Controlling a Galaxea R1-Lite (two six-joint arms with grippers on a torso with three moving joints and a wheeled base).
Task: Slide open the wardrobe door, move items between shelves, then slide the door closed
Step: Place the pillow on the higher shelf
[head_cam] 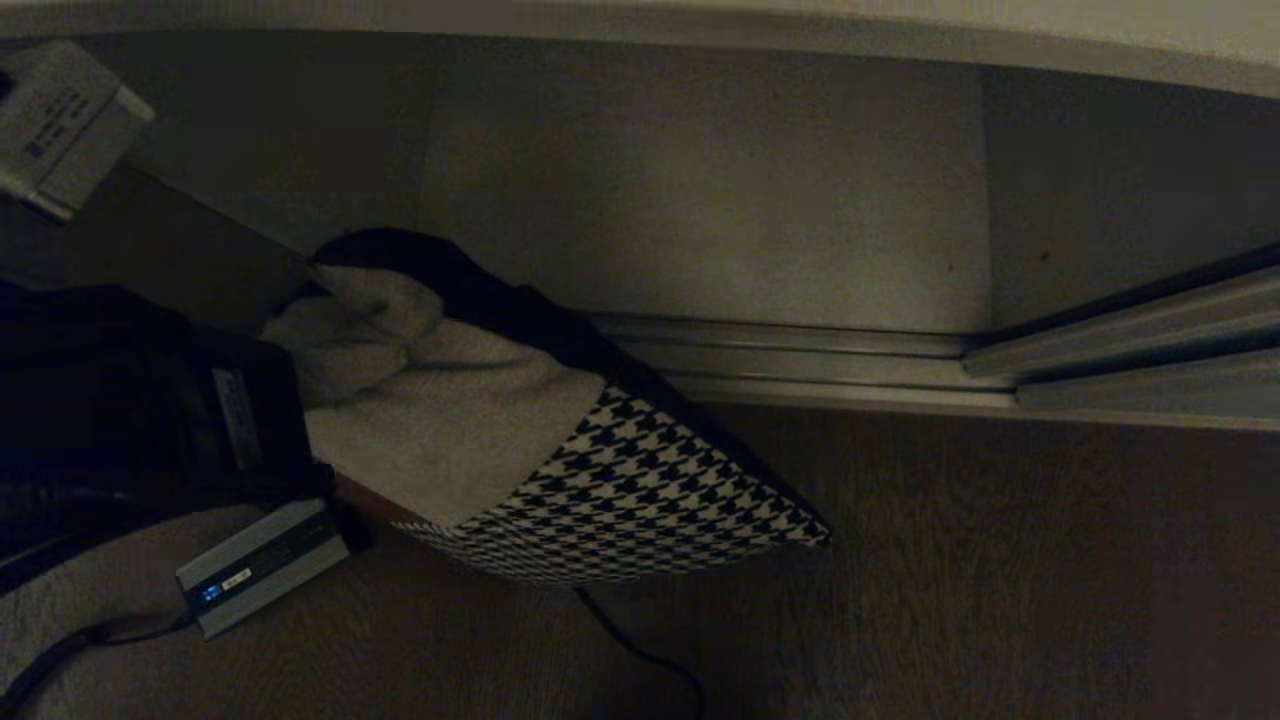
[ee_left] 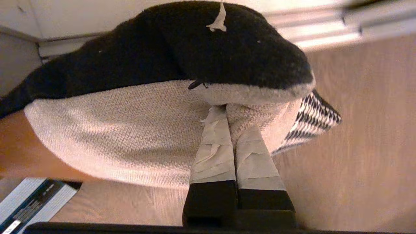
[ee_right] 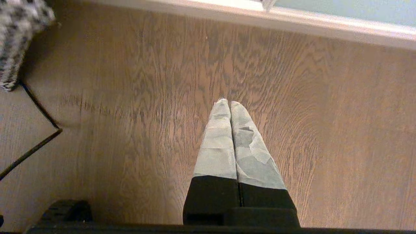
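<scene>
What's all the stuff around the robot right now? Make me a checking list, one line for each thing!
Surface: dark wood-grain floor; silver floor rails run along the wardrobe opening.
Job's things: houndstooth cushion hangs above the floor, pinched at its cream end; bottom shelf bare where visible; sliding door shows only its lower edge at the right.
Clutter: silver-grey power brick with a blue light; pale box at top left.
Grippers: left gripper shut on the cushion; right gripper shut, holding nothing, above the floor.
Cables: black cable on the floor under the cushion.
Surroundings: dark object with a pale label at the left.
</scene>
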